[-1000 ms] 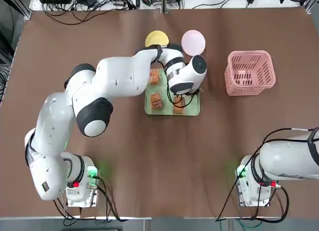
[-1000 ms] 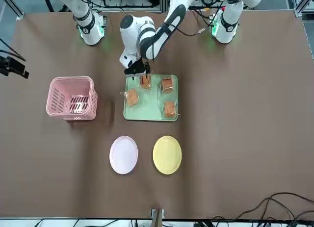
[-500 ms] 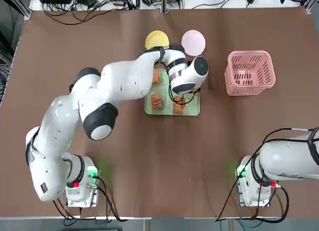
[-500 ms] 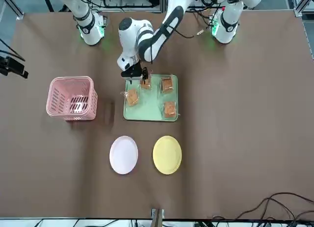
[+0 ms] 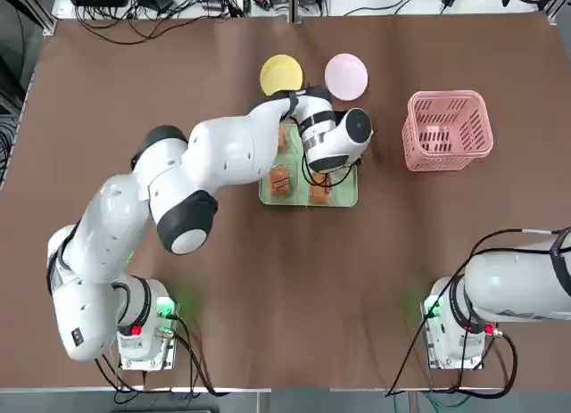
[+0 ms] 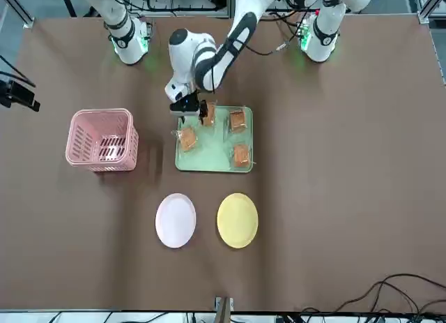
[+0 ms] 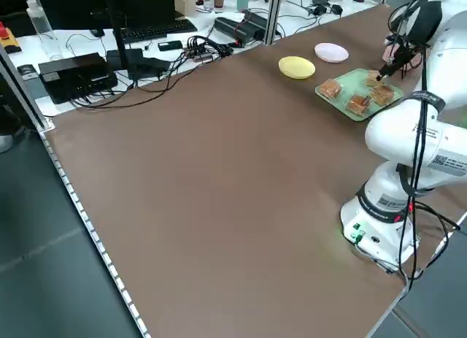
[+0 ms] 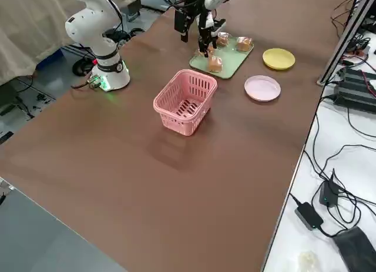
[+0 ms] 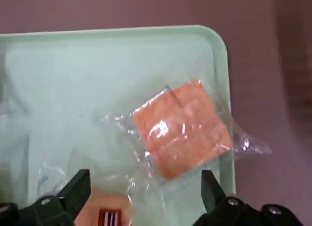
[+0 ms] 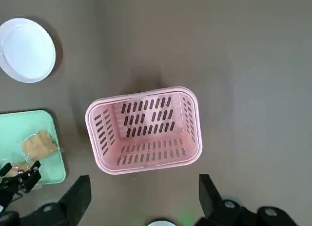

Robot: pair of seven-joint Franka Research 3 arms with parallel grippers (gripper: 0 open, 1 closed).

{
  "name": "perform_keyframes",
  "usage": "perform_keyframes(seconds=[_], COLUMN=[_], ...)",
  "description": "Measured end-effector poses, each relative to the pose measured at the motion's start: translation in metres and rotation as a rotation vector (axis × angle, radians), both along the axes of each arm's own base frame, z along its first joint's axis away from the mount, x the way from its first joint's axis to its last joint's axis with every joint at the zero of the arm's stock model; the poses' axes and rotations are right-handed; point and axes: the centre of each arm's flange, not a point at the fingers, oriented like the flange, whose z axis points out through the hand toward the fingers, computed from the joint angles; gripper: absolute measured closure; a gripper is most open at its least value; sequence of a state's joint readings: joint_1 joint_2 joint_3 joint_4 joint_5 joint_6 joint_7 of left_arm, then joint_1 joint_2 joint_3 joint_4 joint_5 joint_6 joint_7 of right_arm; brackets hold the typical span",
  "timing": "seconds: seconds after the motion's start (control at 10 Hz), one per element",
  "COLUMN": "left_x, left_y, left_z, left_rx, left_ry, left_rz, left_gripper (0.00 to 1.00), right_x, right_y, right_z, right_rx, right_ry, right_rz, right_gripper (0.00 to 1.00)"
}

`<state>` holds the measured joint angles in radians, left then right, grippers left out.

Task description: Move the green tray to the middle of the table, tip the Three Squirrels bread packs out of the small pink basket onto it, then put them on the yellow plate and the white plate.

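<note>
Bread packs (image 6: 240, 154) lie scattered on the green tray (image 6: 212, 159), which sits mid-table just on the robot's side of the yellow plate (image 6: 237, 220) and the white plate (image 6: 175, 220). The small pink basket (image 6: 102, 139) stands upright and empty, well apart toward the robot's right, so tipping looks done and sorting onto the plates is the step in hand; both plates are bare.

The left hand (image 6: 189, 108) hovers over the tray's corner nearest the robot and toward the basket, fingers spread wide with nothing between them. In its wrist view one pack (image 9: 181, 128) lies off centre toward the right-hand of the two fingers (image 9: 75, 187), a little beyond them, resting near the tray's edge with its clear wrapper spilling over the rim. The slice sits diagonal to the line joining the fingers, so closing straight would likely catch it corner to corner; a small wrist turn might suit better. A second pack (image 9: 100, 214) lies right beside the fingers and could get nudged.

The right hand (image 10: 141, 206) is parked high on its own side of the table (image 5: 268, 270), fingers apart, far from the tray, so the left arm is plainly nearer.
</note>
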<state>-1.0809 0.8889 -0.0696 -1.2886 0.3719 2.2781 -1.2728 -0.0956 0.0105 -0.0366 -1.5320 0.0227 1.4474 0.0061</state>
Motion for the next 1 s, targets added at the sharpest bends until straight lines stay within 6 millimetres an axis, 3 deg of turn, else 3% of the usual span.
perform_keyframes(seconds=[1.0], left_x=[0.027], left_y=[0.01], left_z=[-0.02], left_rx=[-0.02], left_ry=[-0.043], left_rz=[0.013], left_gripper=[0.0], right_x=[0.0], right_y=[0.0], right_z=[0.0], right_rx=[0.0], right_ry=[0.0], right_rz=[0.0], right_gripper=[0.02])
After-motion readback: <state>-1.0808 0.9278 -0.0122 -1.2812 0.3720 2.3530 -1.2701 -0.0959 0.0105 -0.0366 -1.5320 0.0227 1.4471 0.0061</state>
